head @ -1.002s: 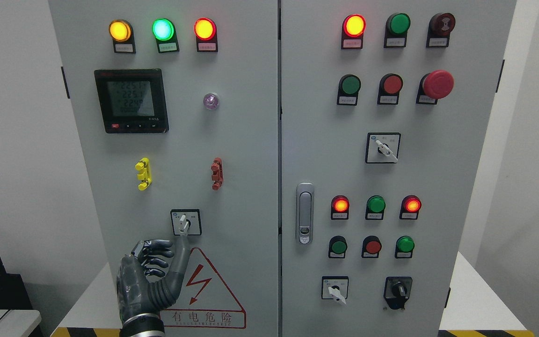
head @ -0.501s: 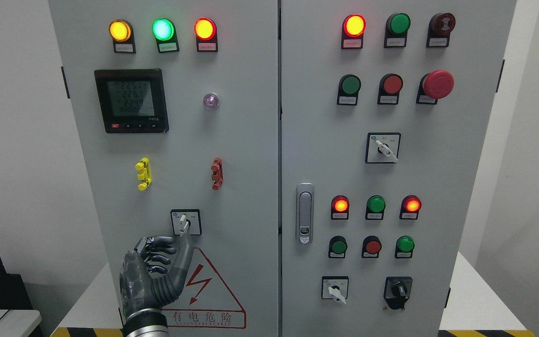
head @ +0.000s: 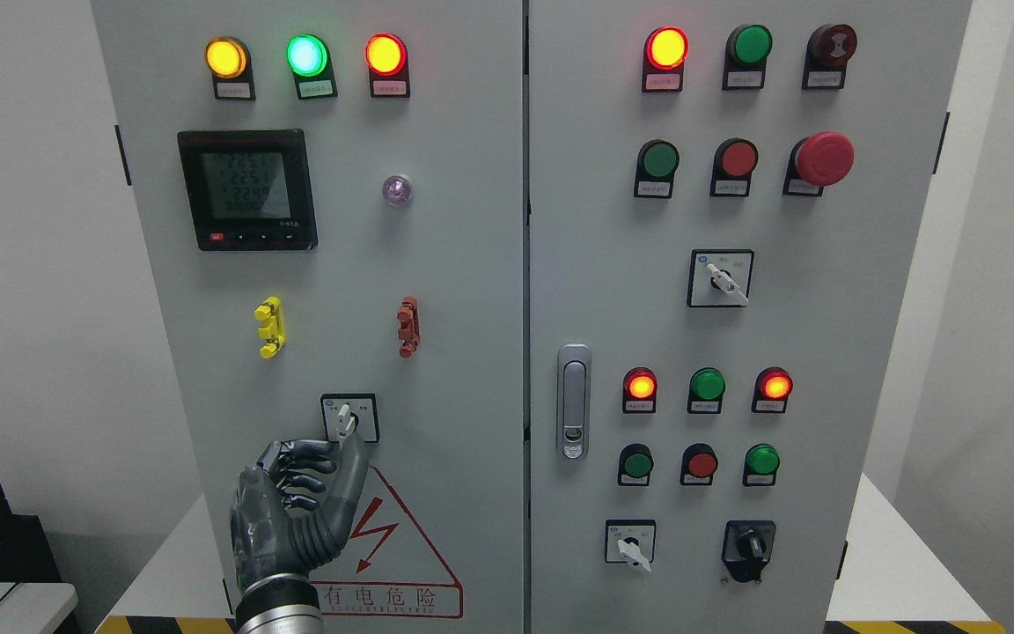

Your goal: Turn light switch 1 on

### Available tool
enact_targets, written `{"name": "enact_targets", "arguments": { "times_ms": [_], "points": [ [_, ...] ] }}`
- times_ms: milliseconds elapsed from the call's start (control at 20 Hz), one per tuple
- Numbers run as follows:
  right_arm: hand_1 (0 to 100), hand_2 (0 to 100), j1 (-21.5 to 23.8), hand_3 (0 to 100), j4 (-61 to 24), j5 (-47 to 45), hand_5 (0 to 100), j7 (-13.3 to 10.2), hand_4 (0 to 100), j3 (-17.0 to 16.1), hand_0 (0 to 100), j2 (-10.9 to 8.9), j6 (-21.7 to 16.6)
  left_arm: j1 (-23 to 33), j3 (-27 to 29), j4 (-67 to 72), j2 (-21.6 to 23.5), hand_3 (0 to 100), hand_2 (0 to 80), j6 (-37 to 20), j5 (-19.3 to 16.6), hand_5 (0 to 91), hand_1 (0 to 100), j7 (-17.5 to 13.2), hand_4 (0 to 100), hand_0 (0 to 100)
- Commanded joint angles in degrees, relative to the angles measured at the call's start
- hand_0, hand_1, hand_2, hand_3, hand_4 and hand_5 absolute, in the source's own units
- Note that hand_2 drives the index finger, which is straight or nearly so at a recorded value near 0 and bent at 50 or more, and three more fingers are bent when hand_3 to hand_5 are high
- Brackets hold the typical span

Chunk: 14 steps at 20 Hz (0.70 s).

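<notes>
Our left hand (head: 300, 506) sits low on the left door of the cabinet (head: 463, 291), just under the rotary switch (head: 347, 419) that we take to be light switch 1. The switch lies directly above and slightly right of the hand, its white lever running from the hub down toward the lower right, so its tip points at our extended finger (head: 350, 475). That finger reaches up until it touches or nearly touches the lever tip (we cannot tell which), while the other fingers are curled in and hold nothing. The left hand is the only one near; the right is not in view. We judge the next move to be a sideways nudge on the lever.
</notes>
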Motion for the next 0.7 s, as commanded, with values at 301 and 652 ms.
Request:
{"name": "enact_targets", "arguments": {
  "times_ms": [301,652],
  "points": [
    [39,0,0.0,0,0.0,-1.4,0,0.0,0,1.0,12,-0.03,0.0,-1.7,0.0,1.3,-0.6,68,50.4,1.0,0.2,65.0,53,-0.1,72,16],
    [39,0,0.0,0,0.0,-1.4,0,0.0,0,1.0,12,0.06,0.0,-2.2,-0.3,1.2,-0.8,69,52.5,2.1,0.5,65.1,52,0.0,72,17]
  ]
}}
